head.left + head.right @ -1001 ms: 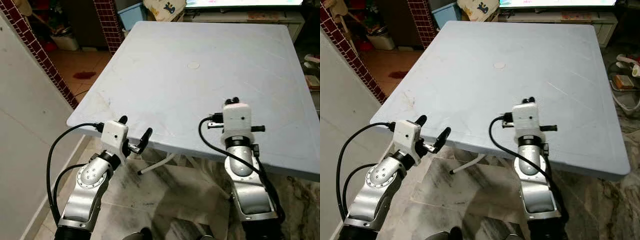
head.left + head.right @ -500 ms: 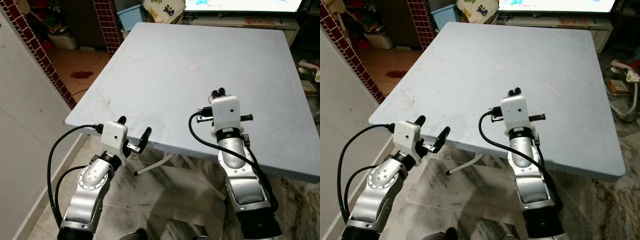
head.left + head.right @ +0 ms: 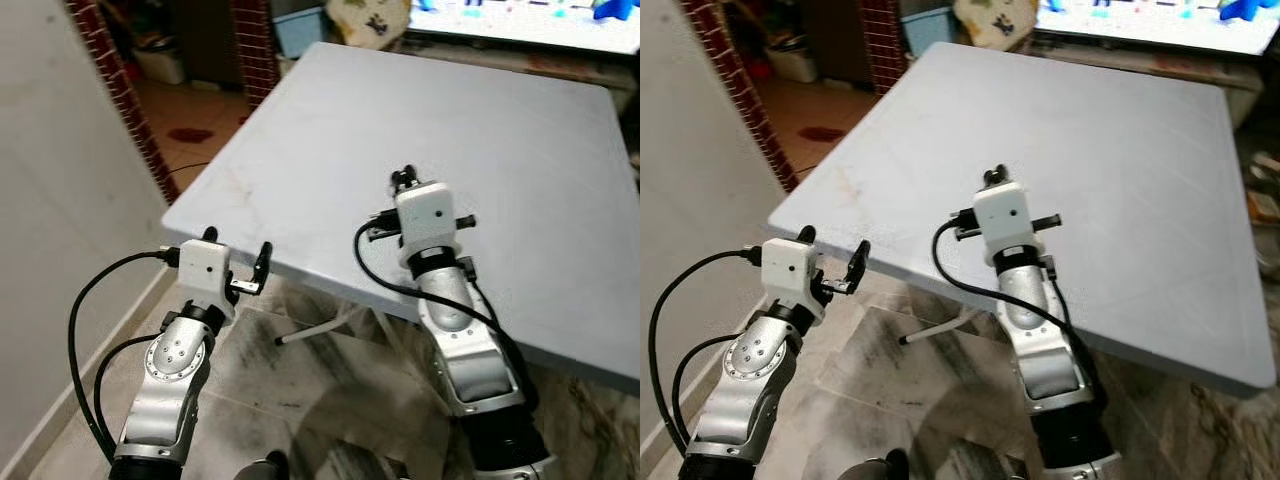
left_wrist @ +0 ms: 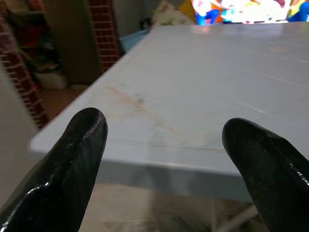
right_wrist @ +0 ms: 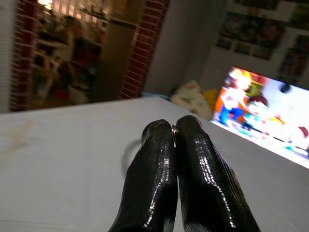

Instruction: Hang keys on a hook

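Observation:
My right gripper (image 3: 403, 178) is held over the near part of the pale blue table (image 3: 540, 140), its two black fingers pressed shut. In the right wrist view a small brass-coloured bit of metal (image 5: 173, 128) shows pinched between the fingertips; it looks like a key ring, and the keys themselves are hidden. My left gripper (image 3: 237, 245) stands open just before the table's near left corner, a little higher than the table top, with nothing between its fingers (image 4: 82, 145). I see no hook.
A pale wall (image 3: 60, 200) and a red brick pillar (image 3: 112, 75) run along the left. A lit screen (image 3: 530, 10) and a blue bin (image 3: 298, 28) stand beyond the table. Marbled floor (image 3: 330, 400) and a white table leg (image 3: 315, 330) lie below.
The camera has shifted, so the table sits farther right in view. My right gripper, still shut, has moved left and farther over the table. The left gripper stays open by the corner.

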Robot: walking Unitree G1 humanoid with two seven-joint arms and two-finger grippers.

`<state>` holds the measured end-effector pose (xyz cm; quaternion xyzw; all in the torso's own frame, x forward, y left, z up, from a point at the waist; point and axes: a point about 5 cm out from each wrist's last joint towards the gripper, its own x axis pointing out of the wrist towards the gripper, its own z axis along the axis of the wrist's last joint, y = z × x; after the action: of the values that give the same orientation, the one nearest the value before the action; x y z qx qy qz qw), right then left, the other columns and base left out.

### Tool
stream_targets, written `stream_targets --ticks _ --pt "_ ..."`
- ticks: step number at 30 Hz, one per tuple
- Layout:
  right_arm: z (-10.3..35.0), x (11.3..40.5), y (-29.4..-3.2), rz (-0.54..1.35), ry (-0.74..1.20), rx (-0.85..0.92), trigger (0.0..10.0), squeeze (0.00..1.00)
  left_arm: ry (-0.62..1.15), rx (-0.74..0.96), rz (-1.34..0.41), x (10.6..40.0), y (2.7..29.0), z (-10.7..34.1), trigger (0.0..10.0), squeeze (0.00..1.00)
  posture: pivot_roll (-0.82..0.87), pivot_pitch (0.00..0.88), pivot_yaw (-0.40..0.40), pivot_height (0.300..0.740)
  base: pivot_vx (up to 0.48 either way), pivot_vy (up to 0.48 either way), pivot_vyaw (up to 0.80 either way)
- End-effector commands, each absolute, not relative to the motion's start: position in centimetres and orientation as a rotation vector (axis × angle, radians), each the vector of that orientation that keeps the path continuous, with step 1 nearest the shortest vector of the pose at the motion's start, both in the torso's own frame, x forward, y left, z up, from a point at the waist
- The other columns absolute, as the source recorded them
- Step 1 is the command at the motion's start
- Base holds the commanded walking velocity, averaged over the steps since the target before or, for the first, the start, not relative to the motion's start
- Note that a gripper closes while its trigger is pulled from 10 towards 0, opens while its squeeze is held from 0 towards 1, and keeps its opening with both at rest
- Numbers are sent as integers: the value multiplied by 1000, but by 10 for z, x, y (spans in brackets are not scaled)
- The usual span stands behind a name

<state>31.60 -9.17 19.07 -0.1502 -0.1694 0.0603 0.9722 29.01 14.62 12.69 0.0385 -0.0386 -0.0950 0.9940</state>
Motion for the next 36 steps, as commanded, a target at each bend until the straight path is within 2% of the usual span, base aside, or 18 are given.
stream_targets --ticks 1,36 --pt "193 317 -91 122 -353 -299 10000 0 -71 100 -161 293 150 125 10000 0 -55 106 44 740 0 0 800" --pt "193 320 -97 112 -343 -261 10000 0 -65 55 -187 297 144 123 10000 0 -64 90 30 740 0 0 800"
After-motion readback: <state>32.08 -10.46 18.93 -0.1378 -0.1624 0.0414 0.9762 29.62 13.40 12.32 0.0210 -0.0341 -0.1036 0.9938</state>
